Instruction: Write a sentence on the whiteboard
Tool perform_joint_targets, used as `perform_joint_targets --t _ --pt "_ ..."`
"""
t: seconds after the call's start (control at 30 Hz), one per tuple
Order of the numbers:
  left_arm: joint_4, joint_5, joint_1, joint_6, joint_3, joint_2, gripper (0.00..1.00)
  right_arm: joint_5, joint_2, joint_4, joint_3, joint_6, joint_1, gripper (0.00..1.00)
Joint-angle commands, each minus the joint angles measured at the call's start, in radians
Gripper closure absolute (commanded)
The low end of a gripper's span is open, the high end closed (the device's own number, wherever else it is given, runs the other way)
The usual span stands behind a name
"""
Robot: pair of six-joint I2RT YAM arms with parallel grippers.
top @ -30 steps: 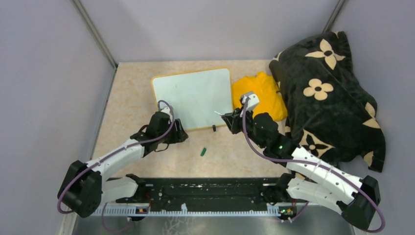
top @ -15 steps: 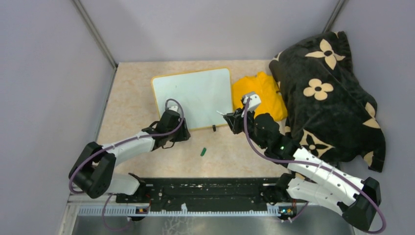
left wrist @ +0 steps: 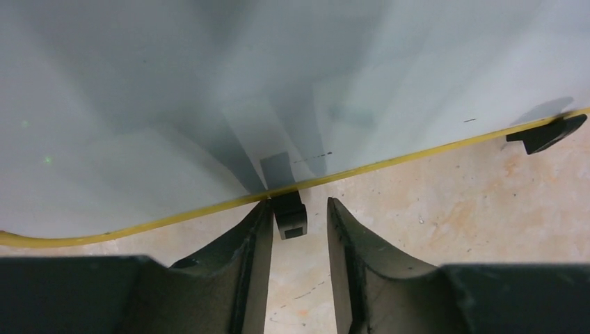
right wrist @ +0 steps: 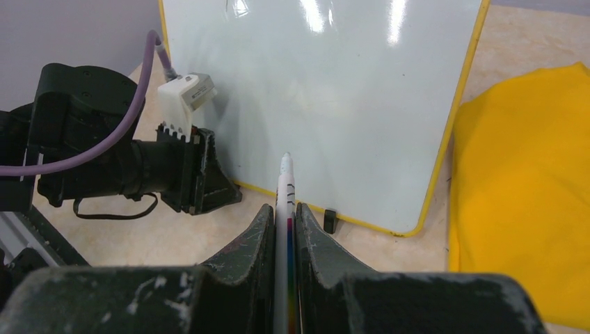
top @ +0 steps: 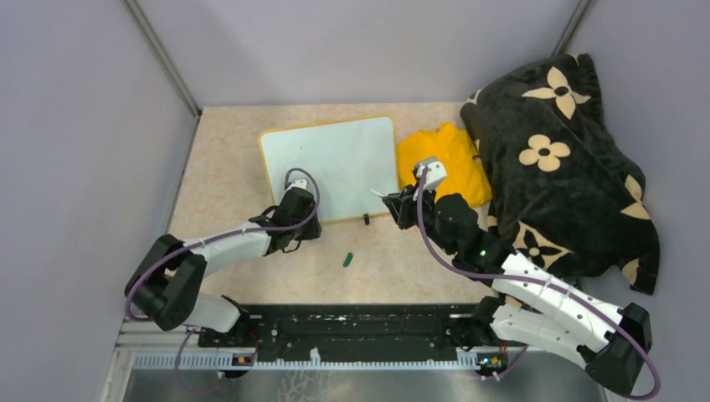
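Left gripper (left wrist: 298, 204) jaws apart, black foot (left wrist: 289, 217) of whiteboard (top: 331, 163) between them, not pinched: likely to hold board steady. Right gripper (right wrist: 284, 209) squeezes marker (right wrist: 286, 174), tip over board's near edge, ready to write. No words yet.

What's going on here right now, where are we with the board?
The whiteboard lies flat on the table, and no lettering shows on it. The right pincer is shut on a marker, whose tip points at the board's near right part. The left pincer is open at the board's near edge, with its fingers on either side of a black foot. A small green piece, likely the marker's cap, lies on the table in front of the board.
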Motion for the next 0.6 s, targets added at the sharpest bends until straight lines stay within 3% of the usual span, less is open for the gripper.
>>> perform_joint_targets --t 0.0,0.5,0.57 --pt "0.032 -0.029 -0.017 0.019 0.040 0.024 0.63 0.011 -0.014 0.033 0.021 -0.011 -0.006 1.00" --pt "0.076 -0.020 -0.105 0.022 0.020 0.042 1.00 0.008 -0.022 0.021 0.023 -0.003 -0.006 1.00" --pt "0.085 -0.016 -0.117 0.015 0.007 0.029 1.00 0.009 -0.024 0.020 0.023 -0.001 -0.006 1.00"
